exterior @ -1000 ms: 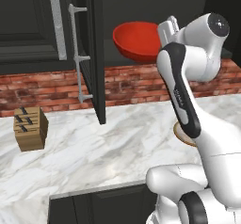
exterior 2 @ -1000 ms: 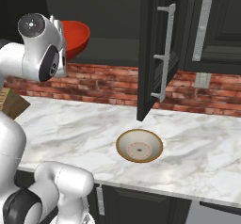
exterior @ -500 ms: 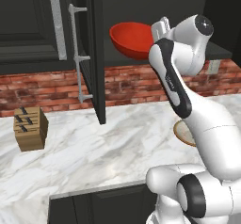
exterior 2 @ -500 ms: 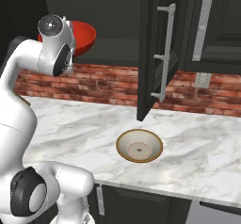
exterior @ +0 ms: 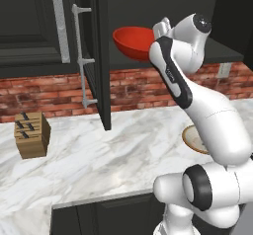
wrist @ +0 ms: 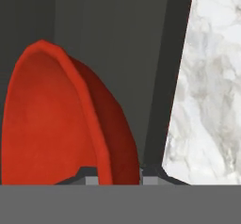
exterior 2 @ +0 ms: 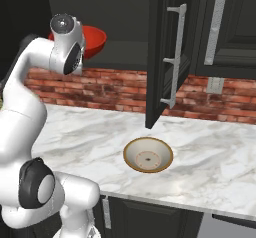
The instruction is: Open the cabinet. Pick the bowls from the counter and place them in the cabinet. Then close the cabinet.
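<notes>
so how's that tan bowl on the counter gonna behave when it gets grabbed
The tan bowl looks rigid, so it should probably keep its shape. Its shallow, wide form on the counter suggests it won't tip easily. The thin rim is likely the only grip point, and may be slippery.

Shiny smooth red bowl [exterior: 134, 41], speckled cream bowl [exterior 2: 148, 155] with a tan rim, smooth veined white-and-grey marble worktop [exterior 2: 210, 157], dull black cabinet [exterior 2: 159, 57] with brushed silver metal handles [exterior 2: 176, 56], rough red brick wall [exterior: 133, 88], pale wooden knife block [exterior: 31, 134].
</notes>
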